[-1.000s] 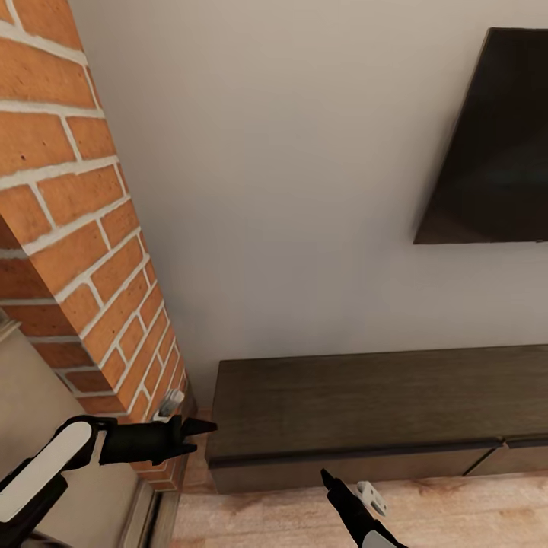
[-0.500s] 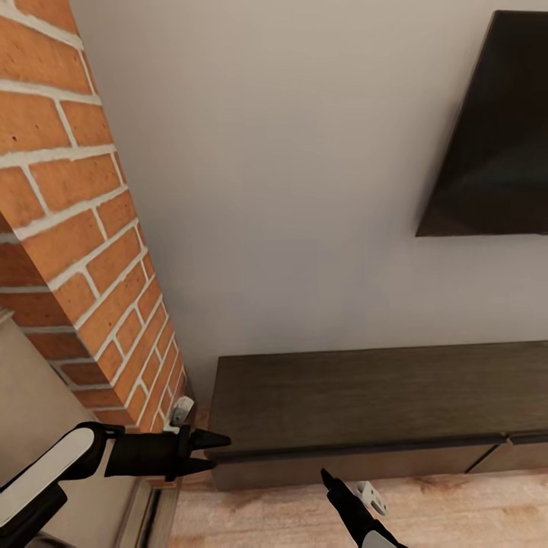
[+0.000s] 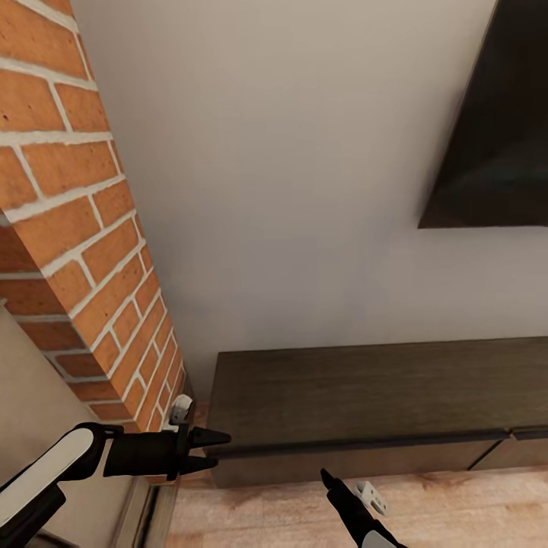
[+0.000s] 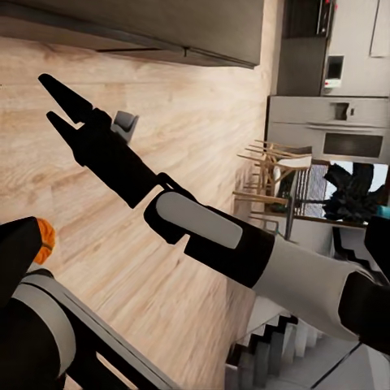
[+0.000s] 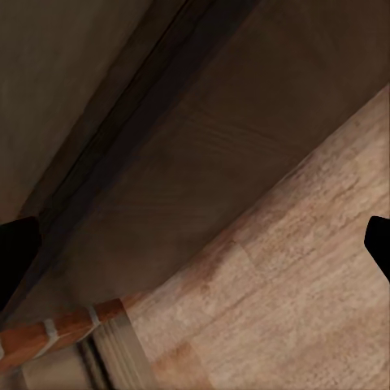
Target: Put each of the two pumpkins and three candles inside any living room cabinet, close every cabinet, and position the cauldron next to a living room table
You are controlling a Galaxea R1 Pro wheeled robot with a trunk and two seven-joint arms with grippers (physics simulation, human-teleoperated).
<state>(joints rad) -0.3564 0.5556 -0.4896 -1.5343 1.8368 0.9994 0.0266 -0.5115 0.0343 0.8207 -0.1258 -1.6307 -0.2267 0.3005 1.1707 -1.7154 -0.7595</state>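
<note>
– Dark-brown wood, was that what you had in front of you?

– Yes. The cabinet (image 3: 365, 396) ran from about 6 o'clock out to 4 o'clock in my head view, low against the pale wall, with the brick column (image 3: 76, 228) at 9 o'clock and the black screen (image 3: 495, 137) at 2 o'clock. Every drawer front I could see was shut.

– So which step were you on?

– I judged it to be opening a drawer, so there would be somewhere to put the pumpkins and candles. Nothing had gone into it yet, as far as I could tell.

– And your tools?

– My left tool (image 3: 221, 449) sat at 7 o'clock, forearm level and pointing toward 3 o'clock. Its two tips were parted with nothing between them, just beside the cabinet's left front corner, level with the dark seam under the top. My right tool (image 4: 50, 101) hung lower over the plank floor (image 3: 457, 510) at 6 o'clock, angled up toward the drawer front, spread wide and carrying nothing.

– What did the next move call for?

– Getting a tip into that seam, I thought, since the fronts had no handles, then pulling straight back. A small orange patch (image 4: 45, 240) showed in the left wrist view; I couldn't tell what it was.
</note>
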